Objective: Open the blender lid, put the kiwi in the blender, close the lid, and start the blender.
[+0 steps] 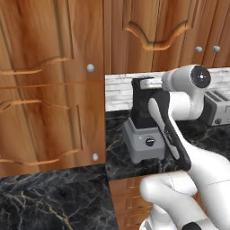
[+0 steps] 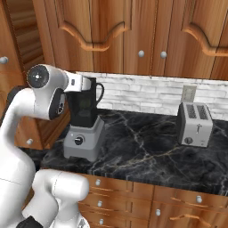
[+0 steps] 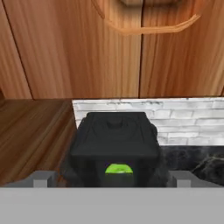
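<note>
At the far left of the left base view, a tall wooden cabinet (image 1: 49,85) closes off that side of the room, and a lower stretch of black marble counter (image 1: 49,202) runs in front of it. Just right of the cabinet's edge, the main marble countertop (image 2: 147,147) begins, backed by a white brick wall (image 2: 142,95) and roofed by wooden upper cupboards (image 2: 133,31). The blender (image 2: 82,127) stands at the left end of this countertop, near the tall cabinet, its grey base close to the front edge and its knob facing outward. The blender lid (image 3: 114,131) sits on the dark jar; seen from the hand view, it lies squarely over the rim. The kiwi (image 3: 118,169) appears as a green patch low in the jar, below the lid, though the dark glass makes its exact resting place hard to judge. The gripper (image 3: 113,177) is level with the jar's top, with the jar between its two grey fingertips (image 3: 41,178); the jaws stand wide apart, one at each side, touching nothing that can be made out. To the right of the blender, the countertop is open marble as far as the toaster (image 2: 195,124), which stands well apart by the wall, under a wall outlet (image 2: 189,93). Drawers (image 2: 129,196) line the counter's front.
</note>
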Available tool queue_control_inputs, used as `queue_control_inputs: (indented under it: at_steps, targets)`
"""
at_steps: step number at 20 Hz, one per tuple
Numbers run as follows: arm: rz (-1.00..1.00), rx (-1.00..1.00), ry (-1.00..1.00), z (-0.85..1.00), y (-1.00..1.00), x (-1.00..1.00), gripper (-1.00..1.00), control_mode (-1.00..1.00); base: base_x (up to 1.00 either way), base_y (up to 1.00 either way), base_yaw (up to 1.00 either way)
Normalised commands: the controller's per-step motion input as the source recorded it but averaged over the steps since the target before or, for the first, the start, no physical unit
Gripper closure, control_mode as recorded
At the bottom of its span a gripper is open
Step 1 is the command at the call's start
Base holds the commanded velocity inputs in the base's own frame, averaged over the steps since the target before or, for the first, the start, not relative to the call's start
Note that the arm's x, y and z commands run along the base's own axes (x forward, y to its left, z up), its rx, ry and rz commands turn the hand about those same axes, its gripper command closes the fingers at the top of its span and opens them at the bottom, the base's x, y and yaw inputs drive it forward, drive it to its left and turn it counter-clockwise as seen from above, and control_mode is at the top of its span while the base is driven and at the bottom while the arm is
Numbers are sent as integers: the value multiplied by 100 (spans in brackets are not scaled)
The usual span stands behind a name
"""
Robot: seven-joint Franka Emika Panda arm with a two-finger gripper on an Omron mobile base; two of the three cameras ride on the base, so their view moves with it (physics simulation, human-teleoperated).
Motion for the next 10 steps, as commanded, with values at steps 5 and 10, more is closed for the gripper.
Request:
queue_control_inputs:
  at_steps: [5,10]
  targets:
    - [-13,-27,12,-15,11,-74,-100,-100,0,0,0]
    - [-10,-32,21,-47,15,-29,-100,-100,0,0,0]
